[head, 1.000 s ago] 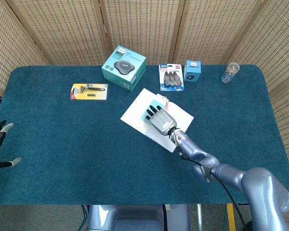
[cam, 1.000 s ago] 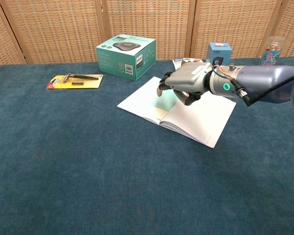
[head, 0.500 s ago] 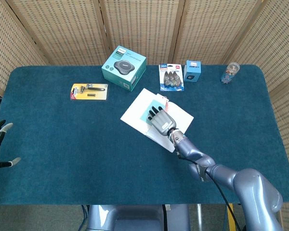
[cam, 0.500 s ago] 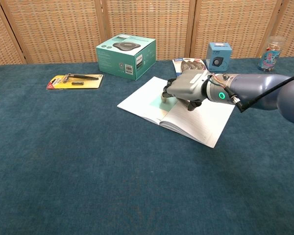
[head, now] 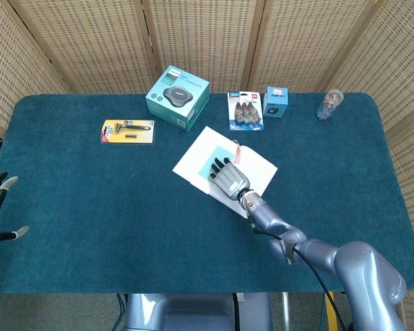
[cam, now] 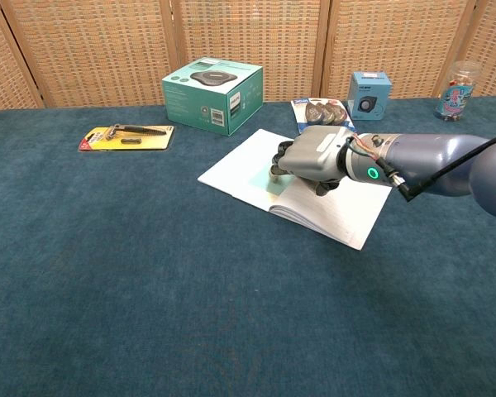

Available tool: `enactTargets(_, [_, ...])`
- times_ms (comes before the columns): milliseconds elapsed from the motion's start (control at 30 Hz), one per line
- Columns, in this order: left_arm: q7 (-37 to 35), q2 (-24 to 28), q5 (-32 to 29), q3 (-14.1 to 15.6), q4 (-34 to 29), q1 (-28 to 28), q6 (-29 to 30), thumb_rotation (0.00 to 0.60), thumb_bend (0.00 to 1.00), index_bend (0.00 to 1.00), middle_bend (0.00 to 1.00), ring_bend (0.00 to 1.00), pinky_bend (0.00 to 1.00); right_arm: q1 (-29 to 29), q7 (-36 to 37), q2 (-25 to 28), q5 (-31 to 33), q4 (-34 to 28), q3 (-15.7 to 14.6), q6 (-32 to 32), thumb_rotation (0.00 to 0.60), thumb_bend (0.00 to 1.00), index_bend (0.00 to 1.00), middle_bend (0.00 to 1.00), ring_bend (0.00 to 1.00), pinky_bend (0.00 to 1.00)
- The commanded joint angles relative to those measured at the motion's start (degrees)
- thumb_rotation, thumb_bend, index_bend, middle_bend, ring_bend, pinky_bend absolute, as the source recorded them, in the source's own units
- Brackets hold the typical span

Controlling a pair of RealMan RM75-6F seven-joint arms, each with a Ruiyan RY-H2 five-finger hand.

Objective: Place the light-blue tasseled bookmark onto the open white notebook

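Right hand (head: 228, 181) over notebook, bookmark (head: 219, 153) partly covered, tassel indistinct

Bookmark (head: 223, 153) on notebook (head: 193, 160); my right hand (head: 228, 179) at its 6 o'clock, razor pack (head: 127, 131) at 10.

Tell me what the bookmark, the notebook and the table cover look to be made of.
Bookmark: flat, matte light-blue card or paper, probably; thin reddish tassel thread at its far end. Notebook: white paper, with faint ruled lines on the page in the chest view. Table cover: dark teal fabric with a short nap, likely felt or carpet, judging by its mottled texture.
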Motion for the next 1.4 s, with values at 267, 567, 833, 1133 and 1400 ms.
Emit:
enactTargets(267, [0.14,-0.06,0.12,0.07,0.04,-0.03,-0.01,0.6,0.0,0.0,0.0,0.0,0.0,-0.18,-0.23,0.55,0.52,-0.23,-0.29,0.01,0.6,1.0,0.18,0.12,0.02,0.19])
enactTargets(567, [0.44,-0.11,-0.08,0.06,-0.05,-0.1,-0.16,0.6,0.0,0.0,0.0,0.0,0.0,-0.23,1.32,0.84,-1.09,-0.69,0.12,1.17,0.6,1.0,0.18,0.1,0.02,0.19])
enactTargets(833, [0.43,-0.07,-0.09,0.09,-0.14,-0.12,-0.23,0.6,0.0,0.0,0.0,0.0,0.0,-0.89,4.61,1.06,-4.56,-0.16,1.24,4.81,0.6,1.0,0.17,0.02,0.0,0.19])
enactTargets(1133, [-0.69,0.37,0.68,0.18,-0.12,0.21,0.49,0.6,0.0,0.0,0.0,0.0,0.0,-8.8,19.58,11.42,-15.06,-12.78,2.09,20.03,0.6,0.24,0.0,0.0,0.0,0.19])
enactTargets(1400, [-1.48,0.64,3.67,1.0,-0.07,1.57,3.7,0.6,0.0,0.0,0.0,0.0,0.0,-29.33,36.01,26.52,-21.31,-24.77,-5.63,41.0,0.6,0.0,0.0,0.0,0.0,0.15])
